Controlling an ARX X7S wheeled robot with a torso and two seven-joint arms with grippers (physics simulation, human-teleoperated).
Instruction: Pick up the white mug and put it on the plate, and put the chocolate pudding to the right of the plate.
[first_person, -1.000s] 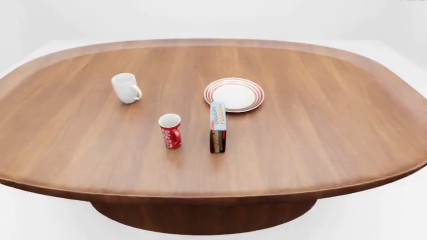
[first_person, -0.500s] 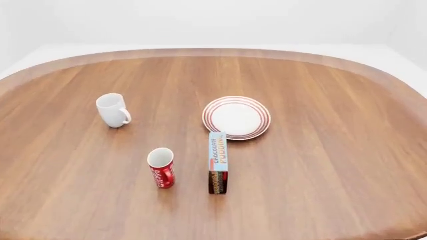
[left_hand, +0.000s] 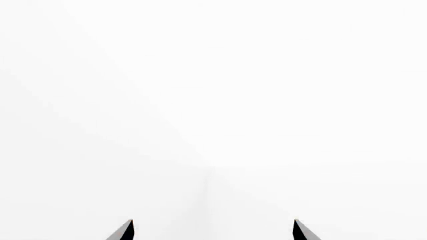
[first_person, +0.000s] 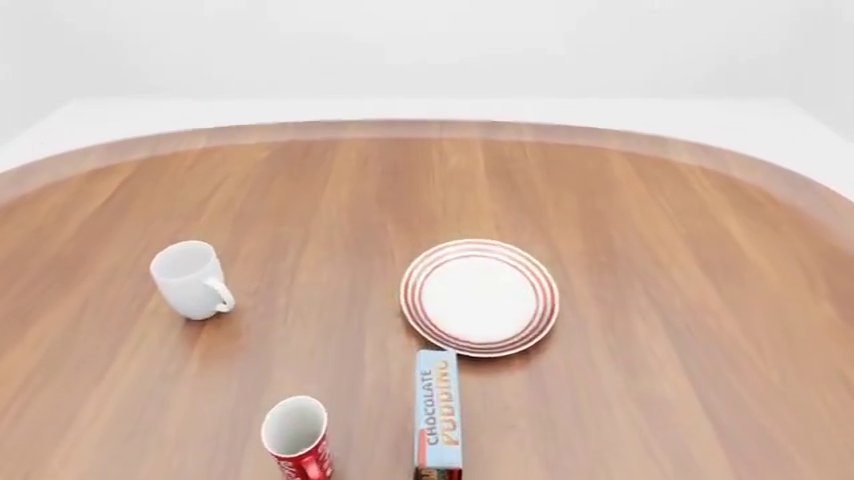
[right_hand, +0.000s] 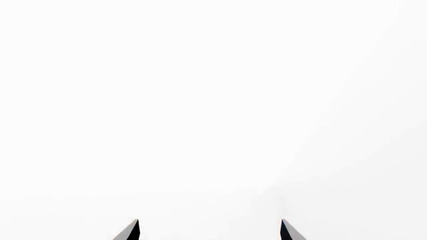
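The white mug (first_person: 188, 279) stands upright on the table at the left, handle toward the right front. The plate (first_person: 479, 296) with red rings lies near the middle. The chocolate pudding (first_person: 438, 410) box stands just in front of the plate, its lower end cut off by the frame edge. Neither arm shows in the head view. My left gripper (left_hand: 213, 230) and my right gripper (right_hand: 209, 230) each show only two dark fingertips set wide apart, facing blank white, with nothing between them.
A red mug (first_person: 296, 438) with white lettering stands left of the pudding box at the near edge of the view. The round wooden table (first_person: 667, 250) fills most of the head view, its far rim curving across the back.
The head view has moved forward. The mug, plate and box appear larger and lower in the frame. The objects themselves have not moved on the table.
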